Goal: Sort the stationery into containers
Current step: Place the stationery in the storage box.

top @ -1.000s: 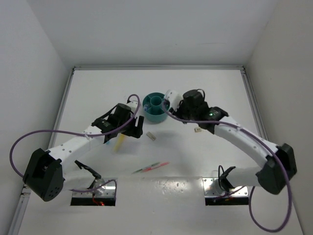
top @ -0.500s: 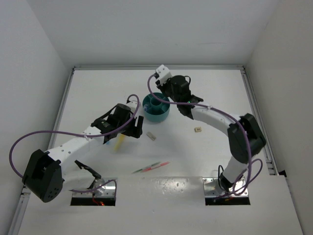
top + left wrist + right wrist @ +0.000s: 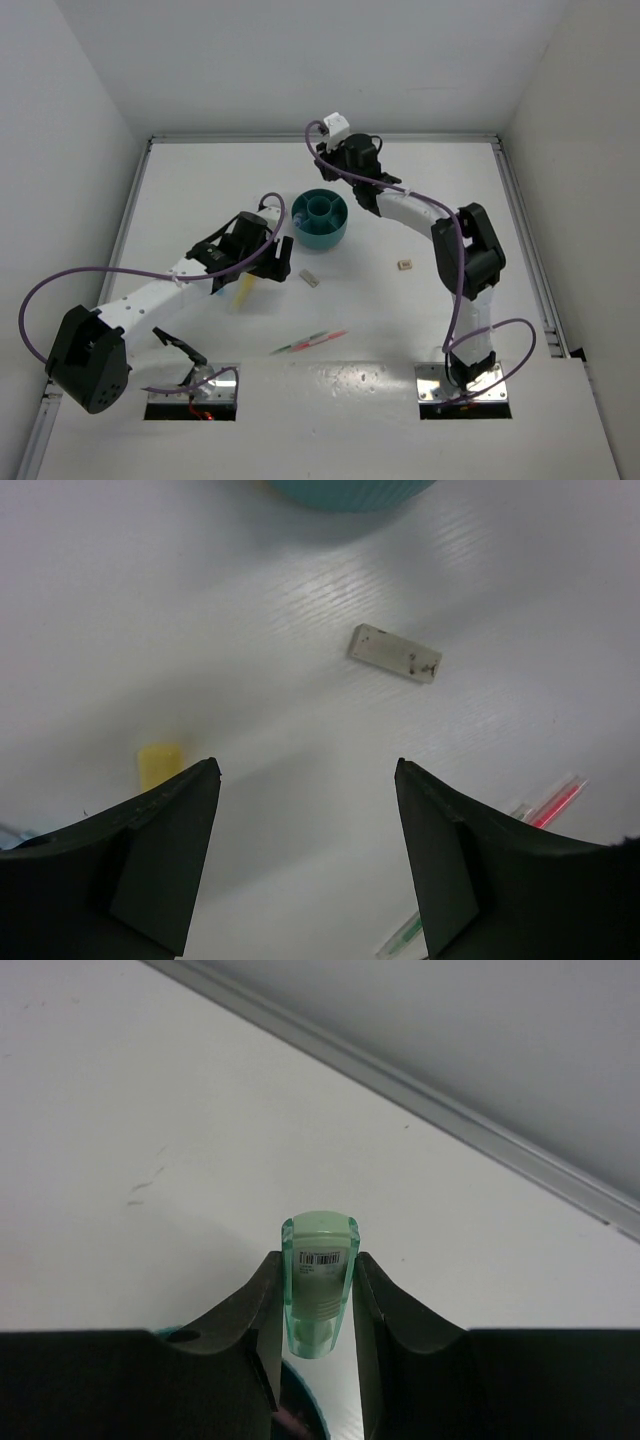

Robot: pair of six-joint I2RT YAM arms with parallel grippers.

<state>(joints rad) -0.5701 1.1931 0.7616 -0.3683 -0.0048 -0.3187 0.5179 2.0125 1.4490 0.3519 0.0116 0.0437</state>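
The teal bowl [image 3: 320, 219] stands at mid-table. My right gripper [image 3: 332, 160] is raised just behind it, shut on a short green marker [image 3: 319, 1278] that stands upright between the fingers; the bowl's rim [image 3: 313, 1397] shows below them. My left gripper [image 3: 274, 264] is open and empty, low over the table left of the bowl [image 3: 350, 488]. A yellow marker [image 3: 245, 290] lies beside its left finger [image 3: 160, 763]. A beige eraser [image 3: 308, 277] lies ahead of its jaws [image 3: 395, 653]. A second eraser [image 3: 405, 265] lies to the right. Thin green and pink-red pens [image 3: 310, 342] lie near the front.
White walls close in the table on the left, back and right; the back wall's base strip [image 3: 450, 1120] runs just beyond my right gripper. The pens also show in the left wrist view [image 3: 548, 805]. Both arm bases sit at the near edge.
My right arm has swung from the bowl's right side up and back to behind the bowl, folding its elbow in. My left arm and the items on the table have not moved.
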